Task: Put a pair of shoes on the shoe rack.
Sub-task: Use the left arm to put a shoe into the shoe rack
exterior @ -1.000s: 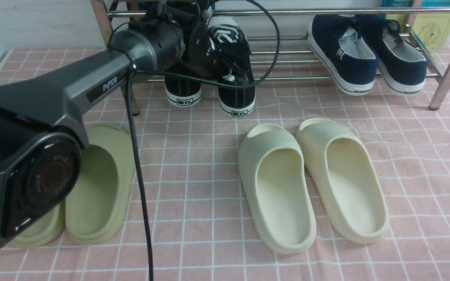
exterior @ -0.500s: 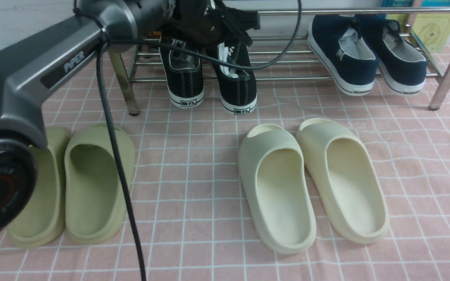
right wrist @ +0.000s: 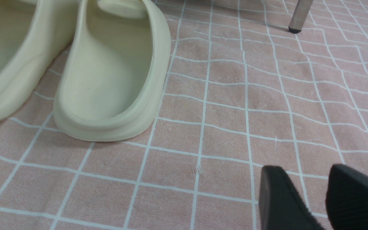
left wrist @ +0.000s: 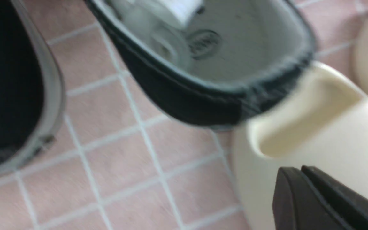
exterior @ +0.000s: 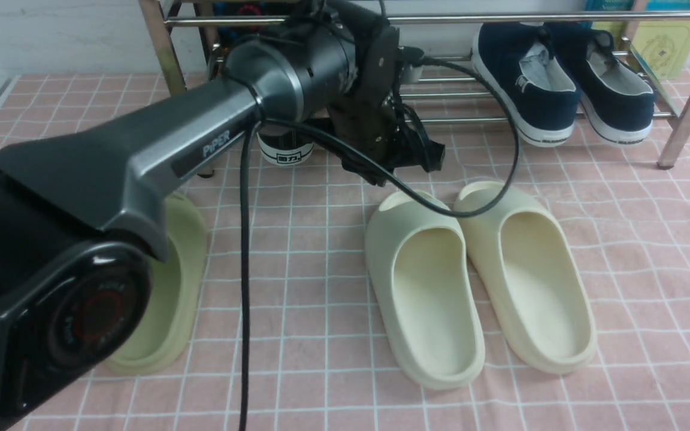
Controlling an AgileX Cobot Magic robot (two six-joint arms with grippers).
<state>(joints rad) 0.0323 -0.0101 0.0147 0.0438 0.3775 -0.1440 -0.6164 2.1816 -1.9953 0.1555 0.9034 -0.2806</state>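
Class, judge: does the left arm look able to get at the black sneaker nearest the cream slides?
Probably yes: the left gripper hangs close behind the black sneaker, nothing between. The cream slide crowds its heel, and the jaws look shut.

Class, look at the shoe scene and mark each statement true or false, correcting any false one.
1. The navy slip-ons sit on the shoe rack. True.
2. The cream slides are on the rack. False: they lie on the pink checked cloth in front of it.
3. The right gripper holds a sneaker. False: it is open and empty, above the cloth.
4. The left gripper is close to the heels of the black sneakers. True.
5. An olive slide lies on the cloth on the robot's left side. True.
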